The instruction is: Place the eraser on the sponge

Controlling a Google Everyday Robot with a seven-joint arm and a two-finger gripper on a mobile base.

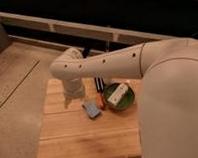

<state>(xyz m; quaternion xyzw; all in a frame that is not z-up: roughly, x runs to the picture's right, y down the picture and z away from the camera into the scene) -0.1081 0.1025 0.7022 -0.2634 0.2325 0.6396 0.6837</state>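
The blue sponge [92, 109] lies on the wooden table [65, 135], just left of a green bowl [129, 103]. A white rectangular block [117, 94], which looks like the eraser, rests inside the bowl. My arm reaches in from the right and bends down at the wrist. My gripper [68, 101] hangs over the table a short way left of the sponge. It is open, holds nothing, and touches neither sponge nor bowl.
A small orange thing [100, 100] and a dark pen-like object [98, 85] lie between the sponge and the bowl. My arm's large white body [174, 104] covers the table's right side. A light railing [90, 29] runs behind the table.
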